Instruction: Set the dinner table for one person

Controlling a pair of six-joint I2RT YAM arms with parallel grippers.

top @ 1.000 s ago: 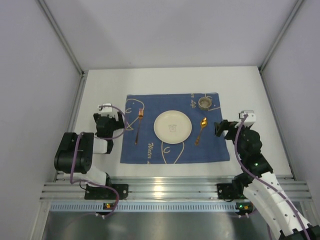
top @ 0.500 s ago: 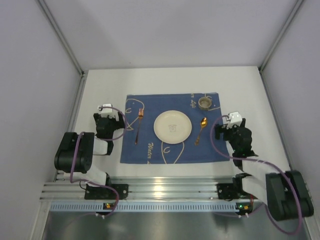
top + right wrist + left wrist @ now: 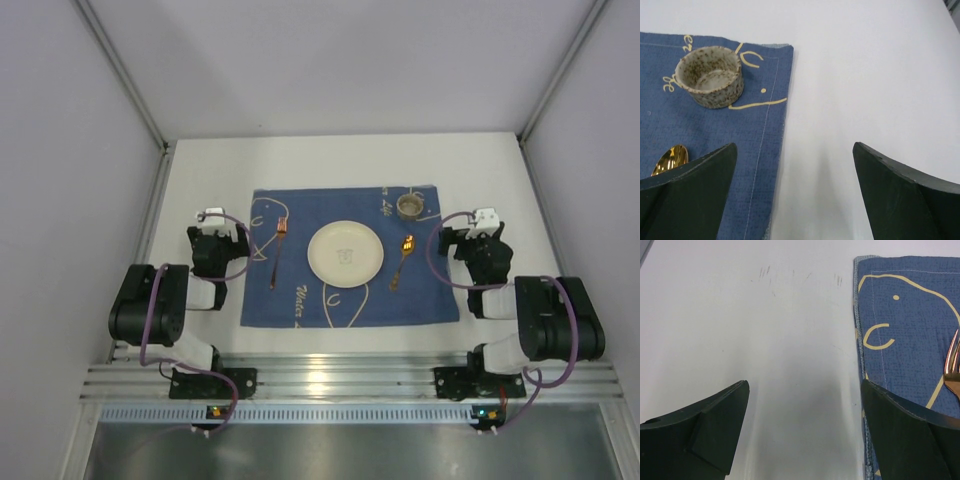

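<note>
The white dinner table [image 3: 330,160] carries a blue whale placemat [image 3: 300,300]. On the mat lie a white plate [image 3: 345,253] in the middle, a copper fork [image 3: 277,254] to its left, a gold spoon [image 3: 401,261] to its right and a speckled cup [image 3: 410,206] at the far right corner. My left gripper [image 3: 213,222] is open and empty, low over bare table left of the mat [image 3: 910,340], the fork [image 3: 952,367] beside its right finger. My right gripper [image 3: 468,228] is open and empty at the mat's right edge [image 3: 775,130], near the cup [image 3: 710,76] and spoon [image 3: 670,157].
Grey walls and metal frame posts [image 3: 125,75] close in the table on three sides. An aluminium rail [image 3: 340,380] with both arm bases runs along the near edge. Bare white tabletop lies behind the mat and to either side.
My right arm has folded back towards its base, and its gripper has moved right and slightly away from the spoon. The left arm and the tableware have not moved.
</note>
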